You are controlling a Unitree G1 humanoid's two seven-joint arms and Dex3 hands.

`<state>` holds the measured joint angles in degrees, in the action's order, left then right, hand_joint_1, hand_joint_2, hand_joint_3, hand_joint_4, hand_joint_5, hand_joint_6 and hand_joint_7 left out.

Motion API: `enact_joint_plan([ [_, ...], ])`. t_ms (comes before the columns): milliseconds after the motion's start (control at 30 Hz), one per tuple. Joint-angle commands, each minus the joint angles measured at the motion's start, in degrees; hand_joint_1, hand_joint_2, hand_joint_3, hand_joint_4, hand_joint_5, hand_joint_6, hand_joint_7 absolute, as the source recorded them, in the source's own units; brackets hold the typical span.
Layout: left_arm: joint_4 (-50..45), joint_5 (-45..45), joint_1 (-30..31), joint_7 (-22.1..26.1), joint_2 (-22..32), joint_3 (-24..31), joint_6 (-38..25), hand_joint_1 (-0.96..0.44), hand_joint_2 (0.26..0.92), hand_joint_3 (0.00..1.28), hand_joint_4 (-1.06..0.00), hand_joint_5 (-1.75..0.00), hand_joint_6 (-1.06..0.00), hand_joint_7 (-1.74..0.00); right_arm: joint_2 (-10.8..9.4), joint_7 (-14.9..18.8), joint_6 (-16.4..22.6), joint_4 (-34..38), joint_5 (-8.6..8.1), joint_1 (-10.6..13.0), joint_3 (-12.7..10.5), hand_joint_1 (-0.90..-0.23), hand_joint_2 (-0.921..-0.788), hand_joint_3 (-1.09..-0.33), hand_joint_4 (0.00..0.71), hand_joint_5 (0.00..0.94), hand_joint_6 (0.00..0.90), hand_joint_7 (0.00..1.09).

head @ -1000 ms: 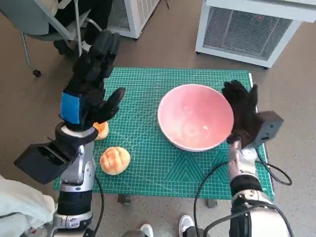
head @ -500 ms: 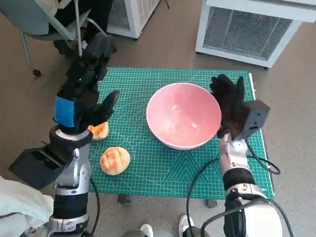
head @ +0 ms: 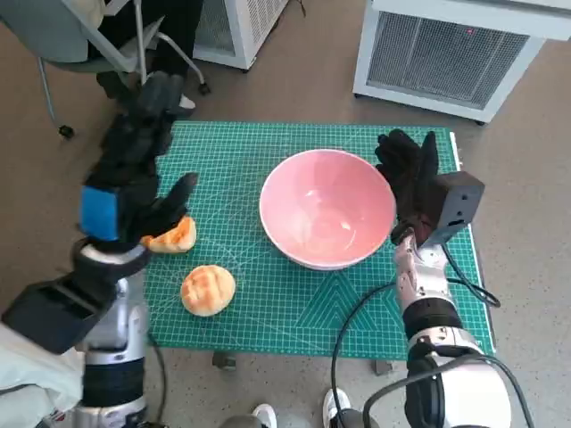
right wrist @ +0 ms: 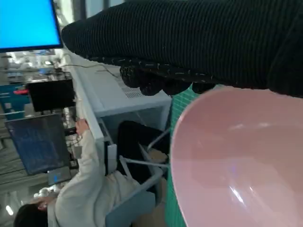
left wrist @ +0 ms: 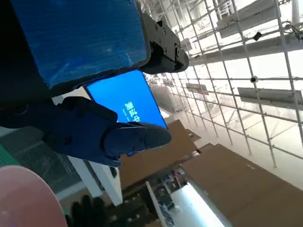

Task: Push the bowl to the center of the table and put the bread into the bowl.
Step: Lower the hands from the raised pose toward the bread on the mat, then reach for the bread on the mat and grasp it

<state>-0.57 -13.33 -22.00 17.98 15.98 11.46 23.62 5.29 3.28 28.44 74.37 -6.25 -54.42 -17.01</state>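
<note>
A wide pink bowl (head: pixel 326 219) sits near the middle of the green cutting mat (head: pixel 268 294), and its rim (right wrist: pixel 236 161) fills the right wrist view. My gloved right hand (head: pixel 410 183) stands upright with fingers spread, flat against the bowl's right side. Two pieces of bread lie at the mat's left: a round bun (head: pixel 208 290) near the front and a smaller piece (head: pixel 172 235) behind it. My left hand (head: pixel 132 169) hovers above the smaller piece with fingers apart, holding nothing. Its blue-taped back (left wrist: pixel 75 38) fills the left wrist view.
A white grilled cabinet (head: pixel 446 53) stands beyond the table's far right corner, another white unit (head: pixel 241 27) at the far middle. A chair on castors (head: pixel 80 45) is at the far left. A seated person (right wrist: pixel 80 189) shows in the right wrist view. Shoes (head: pixel 339 406) are at the front edge.
My right hand has pushed the bowl leftward toward the mat's middle. My left hand has drifted to the left, uncovering the smaller bread piece.
</note>
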Motion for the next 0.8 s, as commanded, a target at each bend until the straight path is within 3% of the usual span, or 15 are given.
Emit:
enact_joint_plan([
  [33, -0.59, 1.84, 1.20, 1.05, 4.88, 2.62, 0.53, -0.47, 0.921, 0.37, -0.24, 0.00, -0.34, 0.00, 0.90, 0.96, 5.18, -2.24, 0.71, -0.11, 0.71, -0.524, -0.921, -0.877, 0.206, 0.006, 0.123, 0.27],
  [233, -0.34, 2.13, 1.28, 1.07, 5.88, 2.72, 0.83, -0.47, 0.921, 0.38, -0.24, 0.00, -0.34, 0.00, 0.98, 1.03, 6.73, -2.44, 0.50, -0.06, 1.20, -0.527, -0.921, -0.874, 0.208, 0.006, 0.120, 0.28],
  [267, 1.45, 5.39, 0.98, 2.86, 11.67, 3.91, 0.42, -0.47, 0.921, 0.38, -0.24, 0.00, -0.34, 0.00, 1.66, 2.56, 12.21, -6.48, 1.30, 0.51, 2.47, -0.527, -0.921, -0.874, 0.208, 0.006, 0.120, 0.29],
  [300, 2.80, 7.82, 0.75, 4.19, 16.02, 4.80, 0.12, -0.48, 0.921, 0.38, -0.24, 0.00, -0.33, 0.00, 2.16, 3.69, 16.33, -9.52, 1.91, 0.92, 3.44, -0.531, -0.921, -0.883, 0.223, 0.011, 0.078, 0.40],
  [367, 5.17, 11.77, 0.22, 6.21, 22.23, 5.61, -0.18, -0.50, 0.921, 0.36, -0.25, 0.00, -0.33, 0.00, 2.71, 6.35, 21.90, -14.50, 1.77, 1.66, 4.68, -0.538, -0.921, -0.890, 0.240, 0.018, 0.040, 0.51],
  [533, 10.79, 16.81, -1.28, 10.33, 30.21, 3.12, 0.54, -0.52, 0.921, 0.28, -0.25, 0.00, -0.33, 0.00, 2.66, 11.91, 26.20, -22.34, -0.82, 3.43, 6.49, -0.563, -0.921, -0.882, 0.264, 0.028, 0.004, 0.63],
  [733, 16.69, 19.25, -4.42, 17.14, 36.14, -1.72, -2.22, -0.51, 0.921, 0.13, -0.24, 0.00, -0.34, 0.00, 2.97, 18.93, 25.57, -29.14, -5.77, 5.52, 8.38, -0.580, -0.921, -0.853, 0.270, 0.033, 0.000, 0.66],
  [800, 18.14, 20.15, -5.66, 19.09, 37.03, -3.67, -4.32, -0.50, 0.911, 0.09, -0.24, 0.00, -0.34, 0.00, 2.96, 20.04, 25.20, -31.17, -6.43, 6.33, 8.96, -0.586, -0.921, -0.845, 0.271, 0.033, -0.001, 0.66],
])
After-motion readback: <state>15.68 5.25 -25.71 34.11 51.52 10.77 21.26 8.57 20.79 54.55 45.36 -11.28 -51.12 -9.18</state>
